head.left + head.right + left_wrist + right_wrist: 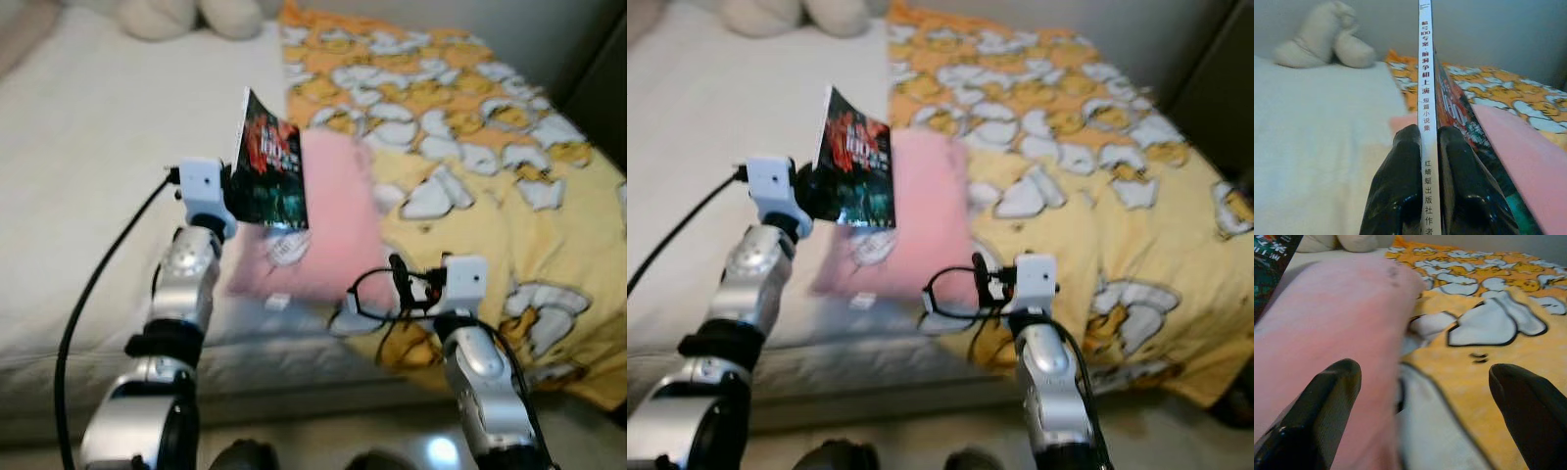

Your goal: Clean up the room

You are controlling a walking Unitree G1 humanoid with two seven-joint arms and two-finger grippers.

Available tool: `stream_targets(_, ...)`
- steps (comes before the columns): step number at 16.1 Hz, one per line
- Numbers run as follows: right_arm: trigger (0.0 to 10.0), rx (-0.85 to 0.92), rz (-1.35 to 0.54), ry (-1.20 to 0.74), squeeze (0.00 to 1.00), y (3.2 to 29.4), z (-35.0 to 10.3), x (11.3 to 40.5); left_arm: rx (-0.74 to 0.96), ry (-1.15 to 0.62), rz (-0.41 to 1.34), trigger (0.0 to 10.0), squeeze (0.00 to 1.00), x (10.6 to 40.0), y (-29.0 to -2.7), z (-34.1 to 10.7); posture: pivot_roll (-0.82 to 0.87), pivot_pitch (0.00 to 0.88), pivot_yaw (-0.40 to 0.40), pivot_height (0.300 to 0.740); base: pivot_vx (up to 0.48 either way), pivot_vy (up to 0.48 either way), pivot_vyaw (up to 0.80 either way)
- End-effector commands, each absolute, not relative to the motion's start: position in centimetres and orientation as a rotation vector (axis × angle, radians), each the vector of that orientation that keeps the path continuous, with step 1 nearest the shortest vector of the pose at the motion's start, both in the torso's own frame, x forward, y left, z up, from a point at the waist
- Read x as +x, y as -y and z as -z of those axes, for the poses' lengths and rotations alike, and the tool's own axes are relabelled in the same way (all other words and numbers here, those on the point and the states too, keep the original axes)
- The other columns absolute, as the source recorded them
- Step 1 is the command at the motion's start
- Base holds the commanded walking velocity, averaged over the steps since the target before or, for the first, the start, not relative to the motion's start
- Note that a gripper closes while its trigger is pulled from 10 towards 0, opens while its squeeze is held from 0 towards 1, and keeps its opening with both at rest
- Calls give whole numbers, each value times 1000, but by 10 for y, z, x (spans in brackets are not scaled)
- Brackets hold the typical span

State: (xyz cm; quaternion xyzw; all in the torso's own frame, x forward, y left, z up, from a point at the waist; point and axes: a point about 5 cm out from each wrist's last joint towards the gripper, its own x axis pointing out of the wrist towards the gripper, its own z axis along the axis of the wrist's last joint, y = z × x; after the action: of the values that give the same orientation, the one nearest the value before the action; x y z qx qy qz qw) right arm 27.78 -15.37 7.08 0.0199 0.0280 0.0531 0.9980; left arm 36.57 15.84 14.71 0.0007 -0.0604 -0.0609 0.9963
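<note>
Pinching book (1426, 112) (spine upright) between left end effector (1426, 147) fingers

Book (1426, 98) spine, white, vertical Chinese print: "暗号100专案·脑洞争相上演", below it "短篇小说集", then "红蜻蜓出版社", last characters look like "作者", cut off at the picture edge. Book's dark cover carries red lettering, too blurred to read in the eye views. Nothing else legible.
</note>
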Motion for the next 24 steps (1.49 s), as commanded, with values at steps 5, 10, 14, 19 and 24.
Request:
stream_targets(5, 10000, 52, -81, -34, 0, 158, -74, 280, 89, 224, 113, 10000, 0, 369, -146, -174, -14, 0, -14, 726, 0, 423, 0)
stream_targets(10, 10000, 39, -110, -42, 0, 156, -73, 281, 70, 70, 60, 10000, 0, 371, -155, -146, -14, 0, -16, 726, 0, 438, 130)
stream_targets(14, 10000, 25, -100, -51, 0, 159, -71, 281, 122, 89, 91, 10000, 0, 369, -146, -143, -10, 0, -29, 726, 0, 457, 594)
stream_targets(19, 10000, 34, -91, -61, 0, 158, -69, 281, 87, 78, 71, 10000, 0, 370, -145, -142, -6, 0, -31, 726, 192, 0, 89)
stream_targets(24, 10000, 35, -101, -66, 0, 156, -67, 280, 91, 79, 64, 10000, 0, 372, -146, -144, -4, 0, -34, 726, 480, 0, 0)
